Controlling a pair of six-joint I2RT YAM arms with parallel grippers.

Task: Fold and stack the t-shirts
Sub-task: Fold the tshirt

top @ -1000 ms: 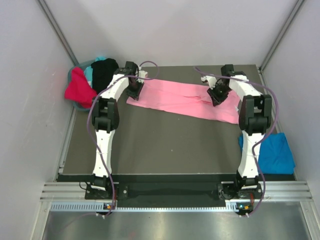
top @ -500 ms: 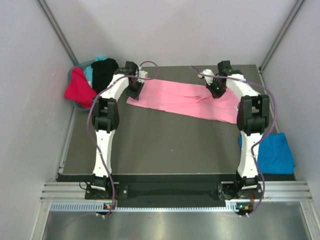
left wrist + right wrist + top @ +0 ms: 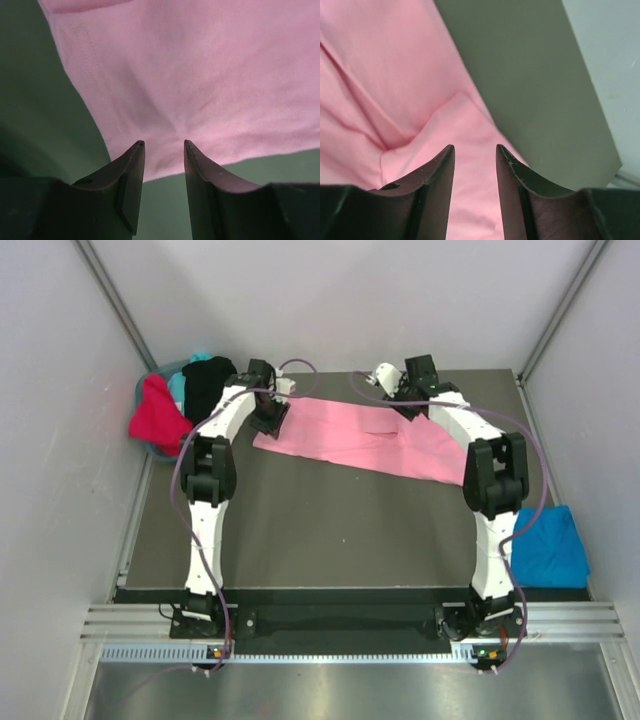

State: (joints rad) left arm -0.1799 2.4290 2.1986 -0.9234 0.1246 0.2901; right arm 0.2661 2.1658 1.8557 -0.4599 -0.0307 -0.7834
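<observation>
A light pink t-shirt (image 3: 360, 440) lies folded into a long band across the far half of the dark table. My left gripper (image 3: 268, 423) hangs open over its left end; in the left wrist view the shirt's hemmed corner (image 3: 165, 90) lies just past the fingertips (image 3: 139, 147). My right gripper (image 3: 408, 408) is open over the shirt's far edge right of the middle; in the right wrist view creased pink cloth (image 3: 395, 100) fills the left. A folded bright blue t-shirt (image 3: 550, 545) lies at the table's right edge.
A basket (image 3: 160, 410) at the far left holds red (image 3: 155, 415), teal and black (image 3: 205, 380) shirts. The table's bare dark surface (image 3: 330, 525) stretches in front of the pink shirt. White walls close in on the table; its far right corner shows in the right wrist view (image 3: 615, 165).
My right gripper has moved from the pink shirt's right part leftward and farther back, toward the shirt's far edge. My left gripper has stayed over the left end.
</observation>
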